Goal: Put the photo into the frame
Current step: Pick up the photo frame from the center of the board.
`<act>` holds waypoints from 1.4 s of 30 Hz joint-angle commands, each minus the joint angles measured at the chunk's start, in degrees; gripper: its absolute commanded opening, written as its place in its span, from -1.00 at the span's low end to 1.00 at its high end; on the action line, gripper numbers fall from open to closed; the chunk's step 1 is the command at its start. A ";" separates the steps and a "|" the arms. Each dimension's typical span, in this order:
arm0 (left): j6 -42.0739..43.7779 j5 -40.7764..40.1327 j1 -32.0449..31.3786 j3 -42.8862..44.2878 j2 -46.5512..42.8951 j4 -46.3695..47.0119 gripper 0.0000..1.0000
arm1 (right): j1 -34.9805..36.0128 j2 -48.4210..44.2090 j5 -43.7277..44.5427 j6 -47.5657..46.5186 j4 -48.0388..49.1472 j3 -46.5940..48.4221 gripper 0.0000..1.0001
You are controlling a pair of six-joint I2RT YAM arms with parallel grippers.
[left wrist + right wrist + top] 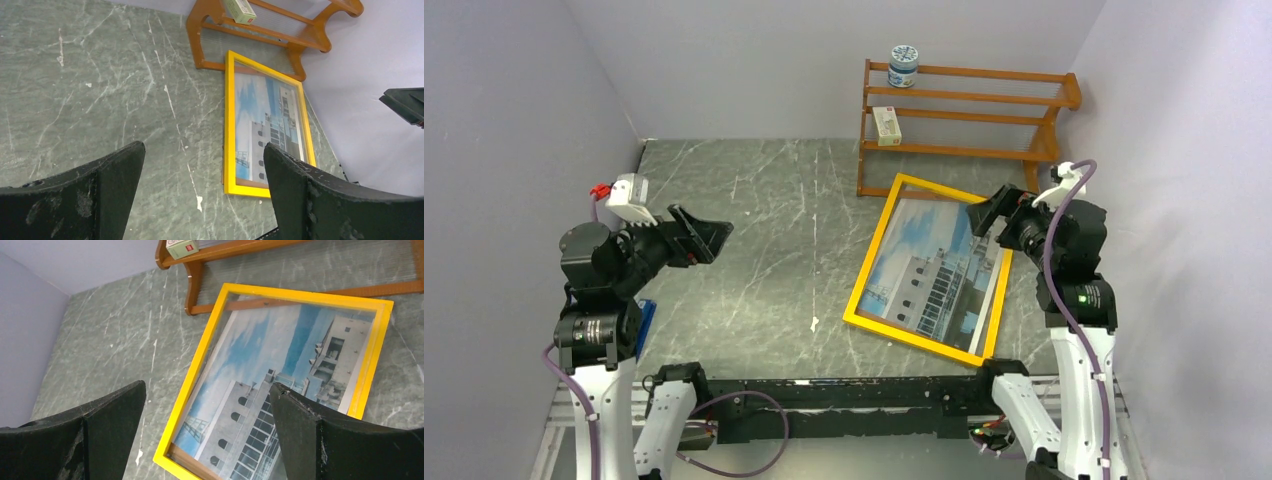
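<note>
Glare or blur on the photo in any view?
Top external: photo and yellow frame evenly lit, sharp, no strong glare. Right wrist: the photo's upper-left sky looks washed out, possibly a reflection; rest crisp. Left wrist: frame steeply foreshortened, yet in focus.

Nothing written can be read in any view. The jar (904, 66) on the top board of the shelf (984, 97) wears a blue-and-white printed label, too small to make out. The box (886, 125) one board lower shows a small red mark on its end face in the right wrist view; the print around it is blurred past reading.
</note>
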 commanded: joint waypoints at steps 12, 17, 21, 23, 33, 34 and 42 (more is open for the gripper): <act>2.17 3.18 0.14 -1.40 0.56 1.43 0.89 | 0.17 -6.99 -4.39 1.63 5.65 -3.84 0.95; -8.58 14.39 0.08 -8.79 6.05 7.38 0.89 | 0.19 -2.00 -0.58 5.55 -2.24 -3.99 0.71; -15.63 15.73 -2.25 -16.23 9.38 14.75 0.89 | 0.25 -1.35 1.21 8.00 -5.92 -9.83 0.63; -15.72 12.31 -5.52 -17.72 10.74 15.63 0.89 | 0.32 -1.15 0.86 9.13 -5.97 -13.44 0.60; -16.33 0.16 -21.61 -20.22 19.60 18.92 0.80 | 23.61 11.16 17.13 22.69 8.04 -19.28 0.46; -16.41 -0.58 -22.00 -20.73 19.58 18.78 0.79 | 26.58 14.17 19.89 23.78 9.23 -18.36 0.45; -14.78 -6.92 -22.33 -22.00 14.37 12.01 0.81 | 39.85 42.22 34.35 28.74 9.45 -2.42 0.44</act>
